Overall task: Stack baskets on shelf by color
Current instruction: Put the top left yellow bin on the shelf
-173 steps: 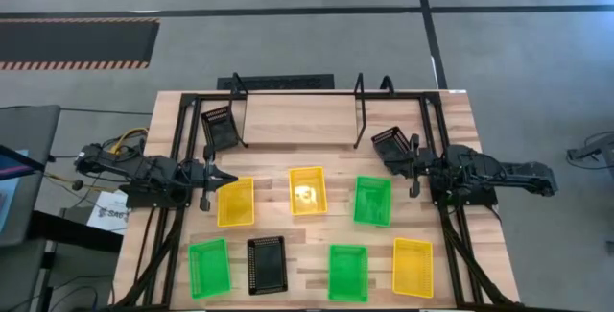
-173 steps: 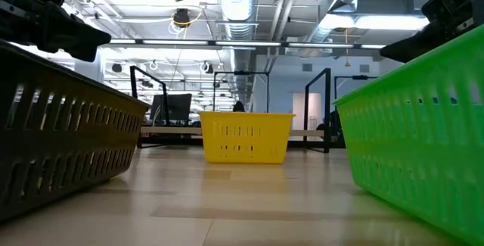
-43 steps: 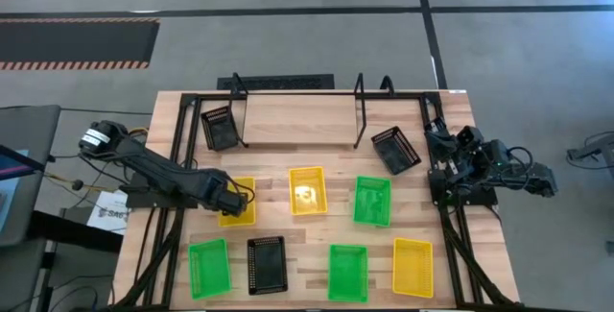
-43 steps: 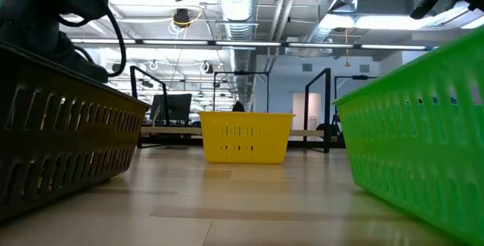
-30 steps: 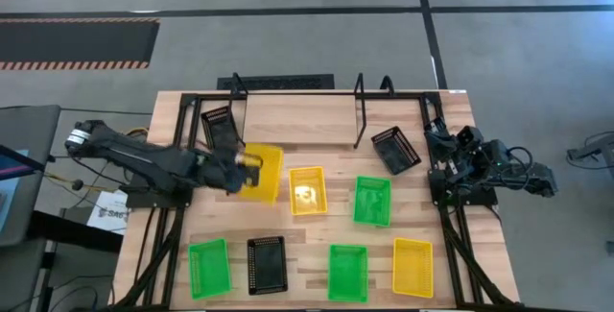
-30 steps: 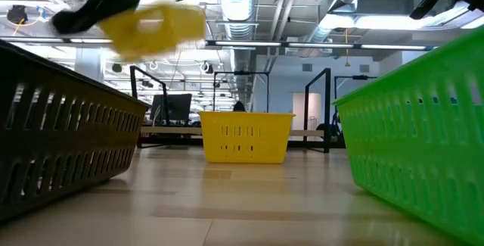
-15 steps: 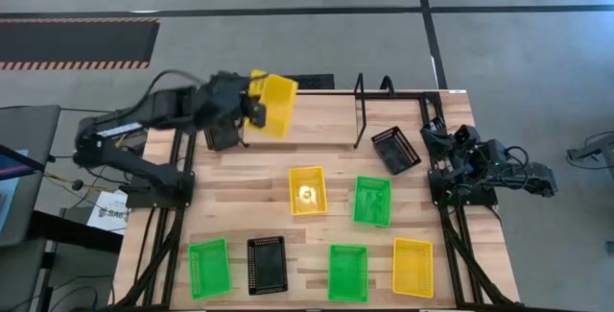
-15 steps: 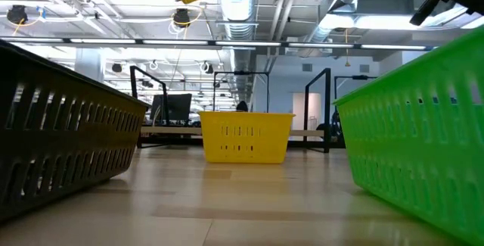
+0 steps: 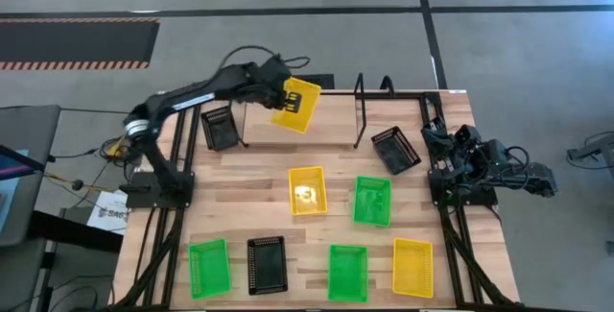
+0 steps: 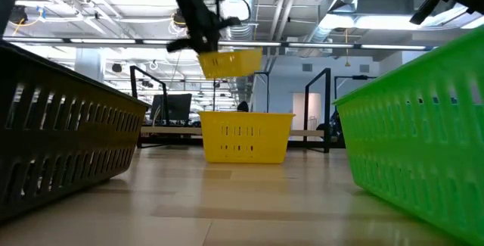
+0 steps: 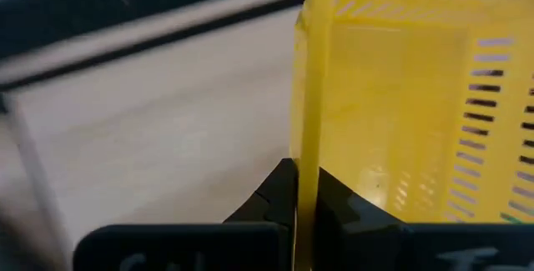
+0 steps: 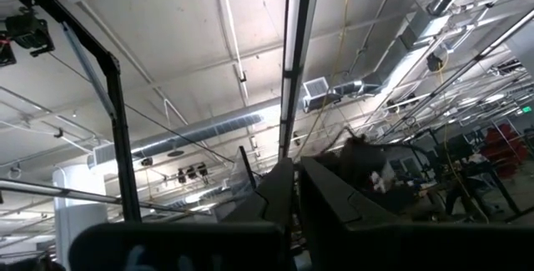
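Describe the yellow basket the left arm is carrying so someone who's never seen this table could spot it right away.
Start at the wooden shelf along the table's far edge, between its black wire end loops. Above its left part, the left hand grips a yellow basket by its rim. It is the only basket in the air and tilted; the other two yellow ones lie flat on the table.

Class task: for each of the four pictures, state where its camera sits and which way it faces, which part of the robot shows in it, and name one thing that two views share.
High view: above the table, facing straight down; both arms show, the left gripper holding a yellow basket over the shelf.
Low view: at tabletop height, facing level across; the left arm shows, carrying that basket.
Left wrist view: on the left wrist, facing the shelf board; its fingers clamp the basket's wall.
Right wrist view: on the folded right arm, facing the ceiling; its fingers show.
Shared: the held yellow basket.
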You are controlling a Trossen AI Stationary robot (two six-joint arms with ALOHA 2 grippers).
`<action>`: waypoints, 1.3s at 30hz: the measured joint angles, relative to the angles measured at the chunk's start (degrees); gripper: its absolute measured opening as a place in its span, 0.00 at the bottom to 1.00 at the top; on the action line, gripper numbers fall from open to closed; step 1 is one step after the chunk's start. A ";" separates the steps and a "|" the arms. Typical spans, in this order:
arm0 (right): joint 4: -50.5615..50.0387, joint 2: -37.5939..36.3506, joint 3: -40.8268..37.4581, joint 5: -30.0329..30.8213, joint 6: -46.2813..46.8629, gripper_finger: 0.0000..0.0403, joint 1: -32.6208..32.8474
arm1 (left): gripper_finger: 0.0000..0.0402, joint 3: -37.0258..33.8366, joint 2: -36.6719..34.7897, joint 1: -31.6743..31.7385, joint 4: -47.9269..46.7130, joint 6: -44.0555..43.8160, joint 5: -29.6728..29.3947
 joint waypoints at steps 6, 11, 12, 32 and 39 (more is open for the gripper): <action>-0.04 0.02 0.00 -0.24 0.02 0.12 0.00 | 0.00 0.00 7.25 1.51 3.80 -3.07 5.60; -0.61 0.00 0.00 -0.37 0.07 0.12 0.02 | 0.00 0.00 10.06 1.55 4.04 -5.23 8.24; -0.66 0.00 0.00 -0.37 0.07 0.12 0.02 | 0.00 -0.01 10.36 1.54 4.13 -5.67 8.40; -2.94 0.00 0.00 -1.62 2.89 0.12 0.02 | 0.00 -0.07 8.52 2.91 -12.84 -5.58 -0.61; -3.01 0.00 0.00 -1.68 2.84 0.12 0.02 | 0.00 -0.07 1.63 2.52 -14.80 -5.20 -5.76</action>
